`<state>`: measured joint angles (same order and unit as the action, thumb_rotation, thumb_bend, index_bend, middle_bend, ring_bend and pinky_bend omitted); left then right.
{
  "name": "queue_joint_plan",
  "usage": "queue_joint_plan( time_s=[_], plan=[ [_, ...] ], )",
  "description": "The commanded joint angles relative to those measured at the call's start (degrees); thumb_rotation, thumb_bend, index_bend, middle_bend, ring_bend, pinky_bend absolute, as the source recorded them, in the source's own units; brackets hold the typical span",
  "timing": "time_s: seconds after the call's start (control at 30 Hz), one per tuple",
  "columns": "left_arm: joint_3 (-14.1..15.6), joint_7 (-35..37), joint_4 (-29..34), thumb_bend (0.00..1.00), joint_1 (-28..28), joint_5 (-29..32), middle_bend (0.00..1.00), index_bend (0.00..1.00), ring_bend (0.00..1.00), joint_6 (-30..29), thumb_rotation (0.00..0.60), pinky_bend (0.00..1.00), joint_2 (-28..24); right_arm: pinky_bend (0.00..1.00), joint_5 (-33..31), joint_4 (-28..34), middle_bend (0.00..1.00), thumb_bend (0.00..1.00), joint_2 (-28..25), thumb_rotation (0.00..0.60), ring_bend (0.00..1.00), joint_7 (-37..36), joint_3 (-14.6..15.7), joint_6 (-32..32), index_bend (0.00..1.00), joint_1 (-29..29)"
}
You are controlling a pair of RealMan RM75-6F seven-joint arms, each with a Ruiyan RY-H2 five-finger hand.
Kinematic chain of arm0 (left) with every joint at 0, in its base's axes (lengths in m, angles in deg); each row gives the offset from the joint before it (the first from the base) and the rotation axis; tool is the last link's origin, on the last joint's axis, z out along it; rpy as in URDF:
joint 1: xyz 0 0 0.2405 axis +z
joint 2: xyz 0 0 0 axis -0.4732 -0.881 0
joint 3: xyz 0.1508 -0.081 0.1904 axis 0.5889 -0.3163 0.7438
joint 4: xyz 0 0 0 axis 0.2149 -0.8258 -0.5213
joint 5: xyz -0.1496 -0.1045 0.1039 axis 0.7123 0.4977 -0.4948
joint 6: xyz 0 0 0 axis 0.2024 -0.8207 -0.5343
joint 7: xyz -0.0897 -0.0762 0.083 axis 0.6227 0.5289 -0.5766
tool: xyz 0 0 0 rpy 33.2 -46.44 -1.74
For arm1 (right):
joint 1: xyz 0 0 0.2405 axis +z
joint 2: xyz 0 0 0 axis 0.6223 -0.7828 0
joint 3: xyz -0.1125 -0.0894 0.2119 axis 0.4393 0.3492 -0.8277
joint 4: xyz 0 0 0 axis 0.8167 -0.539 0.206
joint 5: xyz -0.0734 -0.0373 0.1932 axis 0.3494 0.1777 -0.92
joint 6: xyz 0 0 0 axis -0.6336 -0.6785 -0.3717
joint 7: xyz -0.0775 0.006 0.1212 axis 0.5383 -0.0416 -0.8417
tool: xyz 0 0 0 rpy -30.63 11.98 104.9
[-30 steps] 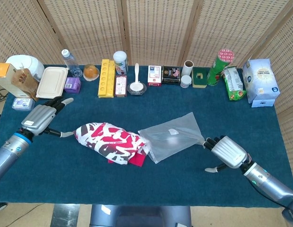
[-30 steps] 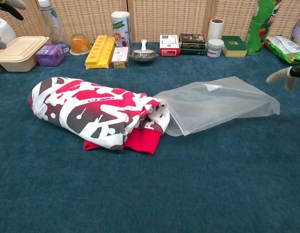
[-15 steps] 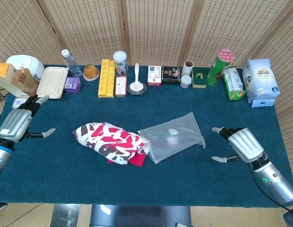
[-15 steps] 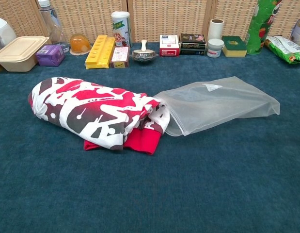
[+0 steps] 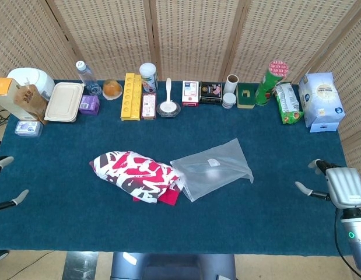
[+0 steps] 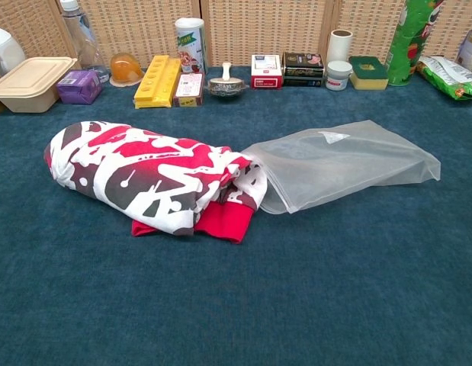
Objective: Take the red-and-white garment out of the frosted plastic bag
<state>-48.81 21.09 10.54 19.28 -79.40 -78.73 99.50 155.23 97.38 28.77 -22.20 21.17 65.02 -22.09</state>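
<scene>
Lying outside the frosted plastic bag (image 5: 212, 168), the red-and-white garment (image 5: 137, 175) is untouched; the right hand (image 5: 341, 186) is spread empty, the left hand (image 5: 4, 182) seemingly likewise

In the head view the left hand (image 5: 4, 181) at nine o'clock is cut by the frame edge, only fingertips showing. The chest view shows neither hand. The garment's (image 6: 155, 177) right end is tucked against the bag's (image 6: 350, 160) mouth, so whether any cloth remains inside cannot be told. Labels on the back-row boxes (image 5: 210, 92) are too small to read.
</scene>
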Motion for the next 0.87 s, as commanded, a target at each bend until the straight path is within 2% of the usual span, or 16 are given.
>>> queue_joint_plan(
  time_s=[0.03,0.37,0.87],
  plan=[
    [1.0,-0.6,-0.1,0.19,2.7,-1.7,0.15,0.17,0.05,-2.9,0.436,0.19,1.2,0.68,-1.7,2.7,0.51,0.27,-0.8,0.105,0.61,2.3,-0.6,1.7,0.41,-3.0],
    [1.6,-1.5,1.1,0.19,6.6,-5.2,0.16,0.19,0.05,-6.6,0.431,0.19,1.8,0.67,-1.1,2.2,0.51,0.27,0.7,0.098,0.61,1.1,-0.4,7.9,0.44,-9.5],
    [-0.2,-1.6,3.3,0.19,7.3,-7.2,0.16,0.2,0.06,-6.4,0.432,0.19,0.0,0.67,2.6,1.3,0.51,0.27,1.1,0.098,0.61,-1.5,-2.1,9.9,0.47,-11.7]
  ],
)
